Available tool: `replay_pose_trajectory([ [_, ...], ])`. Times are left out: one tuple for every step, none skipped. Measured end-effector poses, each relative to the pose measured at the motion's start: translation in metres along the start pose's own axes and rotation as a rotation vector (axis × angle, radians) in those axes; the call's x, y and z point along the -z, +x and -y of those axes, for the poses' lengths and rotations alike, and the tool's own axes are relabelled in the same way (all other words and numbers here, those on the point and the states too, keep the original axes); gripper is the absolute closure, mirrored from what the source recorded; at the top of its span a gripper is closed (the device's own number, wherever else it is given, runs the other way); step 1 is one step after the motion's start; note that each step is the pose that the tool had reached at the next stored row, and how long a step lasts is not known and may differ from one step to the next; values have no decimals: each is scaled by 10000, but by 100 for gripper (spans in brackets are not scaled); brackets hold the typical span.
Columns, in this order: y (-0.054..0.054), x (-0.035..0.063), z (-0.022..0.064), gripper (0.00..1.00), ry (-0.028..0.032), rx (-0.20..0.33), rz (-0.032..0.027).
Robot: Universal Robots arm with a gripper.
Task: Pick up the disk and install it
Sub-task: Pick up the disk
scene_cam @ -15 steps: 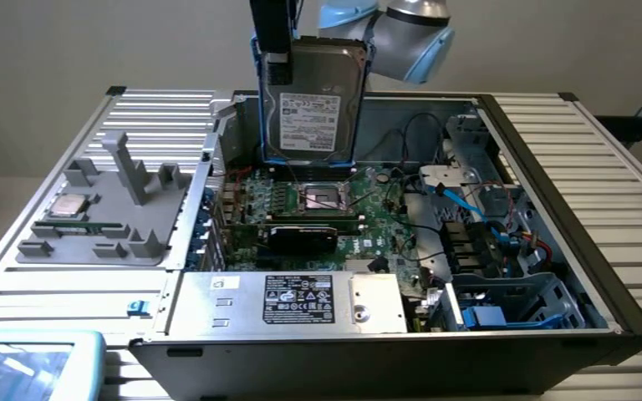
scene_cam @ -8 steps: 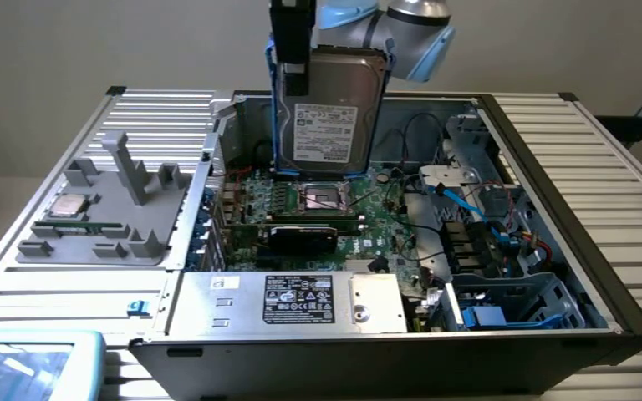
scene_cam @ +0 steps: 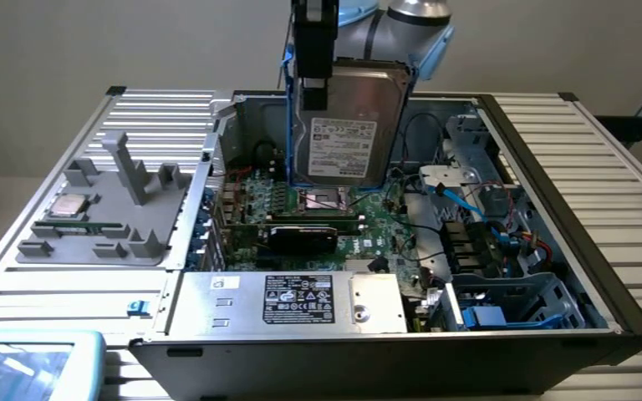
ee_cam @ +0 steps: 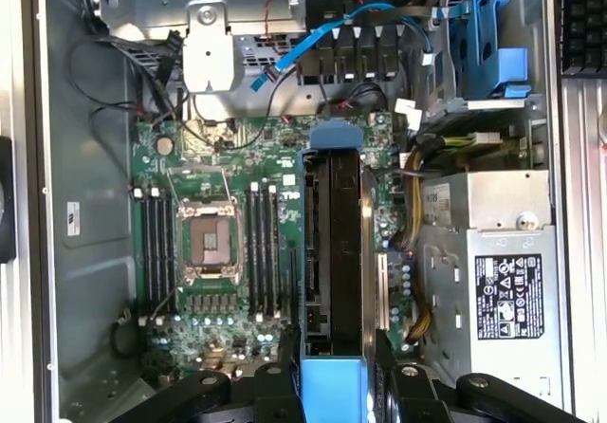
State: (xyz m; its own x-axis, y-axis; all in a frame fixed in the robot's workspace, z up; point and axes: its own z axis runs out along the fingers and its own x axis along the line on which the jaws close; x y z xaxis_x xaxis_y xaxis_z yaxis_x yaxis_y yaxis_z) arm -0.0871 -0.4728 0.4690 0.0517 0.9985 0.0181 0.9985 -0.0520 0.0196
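We hold the disk (scene_cam: pixel 349 134) on edge above the motherboard (ee_cam: pixel 228 243), toward the far side of the open case (scene_cam: pixel 567 209). The gripper (ee_cam: pixel 334 374) jaws clamp its two flat faces, presumably leaving the blue rails (ee_cam: pixel 332 138) free for sliding into place.

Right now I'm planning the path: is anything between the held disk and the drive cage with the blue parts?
The gripper holds the disk above the motherboard. Toward the drive cage, blue cables and a silver bracket lie in between, seemingly lower than the disk.
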Motion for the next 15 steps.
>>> replay_pose_trajectory([
  [-29,0,-12,63,1,1,0],
  [-56,0,-21,63,0,0,-1],
  [-84,1,-31,63,0,0,0],
  [-111,1,-41,63,0,0,-1],
  [-135,1,-51,63,0,0,1],
  [-152,2,-59,63,-1,0,9],
  [-159,1,-60,63,-1,1,20],
  [-158,1,-60,63,-1,0,21],
  [-158,1,-60,63,-1,0,21],
  [-158,1,-60,63,-1,0,21],
  [-160,2,-61,63,-1,0,23],
  [-170,2,-62,63,-2,-1,23],
  [-184,2,-63,63,-7,-5,23],
  [-198,2,-63,63,-16,-9,21],
  [-215,3,-64,63,-25,-10,22],
])
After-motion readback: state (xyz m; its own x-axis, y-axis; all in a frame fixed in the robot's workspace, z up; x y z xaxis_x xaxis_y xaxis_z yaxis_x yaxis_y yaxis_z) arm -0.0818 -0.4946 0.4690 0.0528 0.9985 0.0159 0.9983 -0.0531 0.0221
